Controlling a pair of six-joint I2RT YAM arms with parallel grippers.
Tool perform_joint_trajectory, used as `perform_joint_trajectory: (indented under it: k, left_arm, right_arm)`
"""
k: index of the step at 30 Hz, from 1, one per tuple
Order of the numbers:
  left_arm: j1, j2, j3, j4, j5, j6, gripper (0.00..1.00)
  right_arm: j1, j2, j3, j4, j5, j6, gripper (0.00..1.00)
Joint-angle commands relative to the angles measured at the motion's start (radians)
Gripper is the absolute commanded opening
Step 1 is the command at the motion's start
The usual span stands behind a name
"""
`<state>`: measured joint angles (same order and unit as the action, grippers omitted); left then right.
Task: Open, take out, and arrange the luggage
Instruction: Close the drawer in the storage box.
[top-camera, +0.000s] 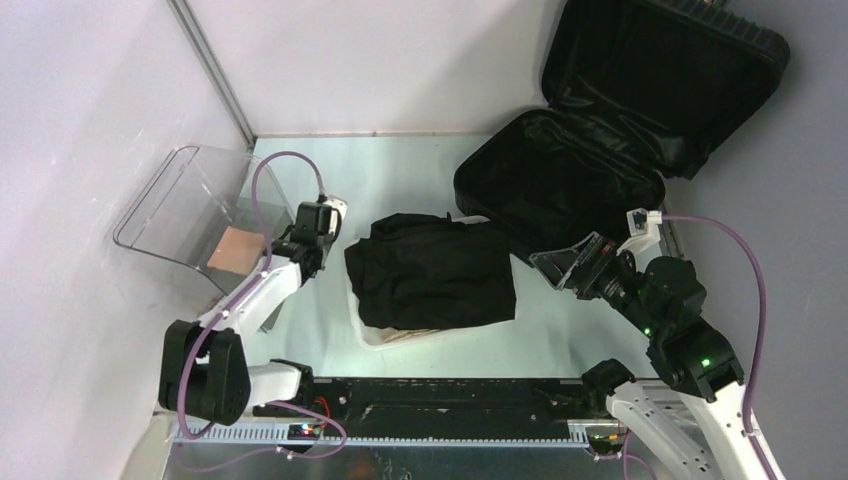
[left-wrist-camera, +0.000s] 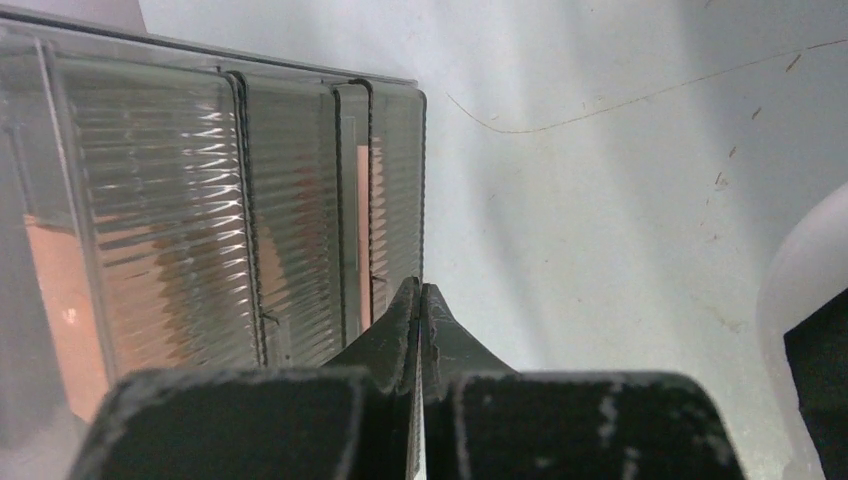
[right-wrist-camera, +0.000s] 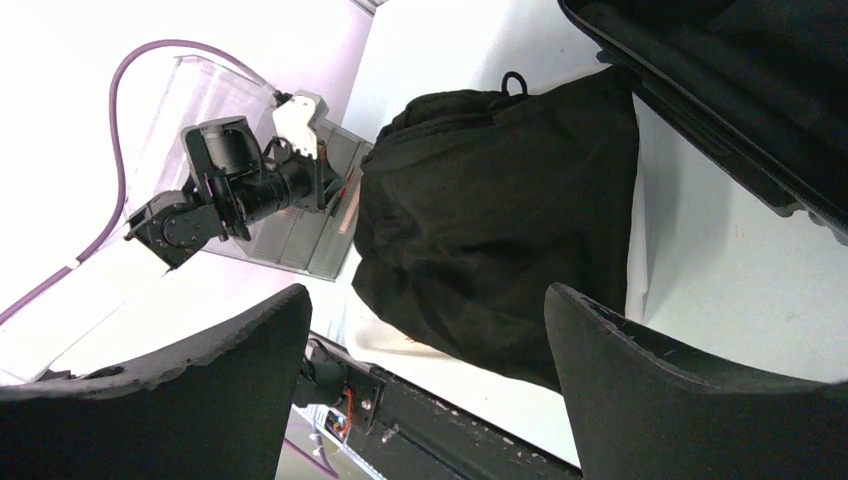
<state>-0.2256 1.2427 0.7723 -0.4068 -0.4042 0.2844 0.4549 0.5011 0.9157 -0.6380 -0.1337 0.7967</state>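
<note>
Item: luggage (top-camera: 560, 185), opened. Contents: black garment (top-camera: 430, 270), out, atop white basket (top-camera: 375, 338); arranging is left for you. Your left gripper (left-wrist-camera: 420, 300): jaws pressed together. Your right gripper (top-camera: 553, 270): jaws spread, holding nothing.

Garment (top-camera: 430, 272) in basket (top-camera: 372, 338), left of luggage (top-camera: 570, 185)

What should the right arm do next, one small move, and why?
Probably advance the open right gripper toward the black folded garment and grip its near edge: the large black hard-shell suitcase already lies open, and the garment sits bunched over the white plastic basket, directly ahead of the jaws.
</note>
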Motion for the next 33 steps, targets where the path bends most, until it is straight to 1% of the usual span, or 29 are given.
perform_joint_trajectory:
  k: [1,6,17,21,33]
  left_arm:
    - [0.008,0.011,-0.003,0.023,0.0,-0.065,0.0]
    - [0.01,0.069,-0.009,0.021,-0.054,-0.012,0.0]
    - [0.043,0.167,-0.037,0.063,-0.122,0.007,0.0]
    - [0.046,0.212,-0.033,0.068,-0.169,0.006,0.0]
    - [0.049,0.274,-0.03,0.124,-0.296,0.052,0.0]
  right_arm:
    - [-0.003,-0.023,0.04,-0.014,0.026,-0.006,0.89]
    - [-0.002,-0.015,0.039,-0.017,0.027,-0.01,0.9]
    - [-0.003,-0.015,0.021,-0.007,0.029,-0.014,0.91]
    - [-0.004,-0.017,0.02,-0.001,0.032,-0.016,0.91]
    - [-0.006,-0.032,0.02,0.001,0.042,-0.024,0.91]
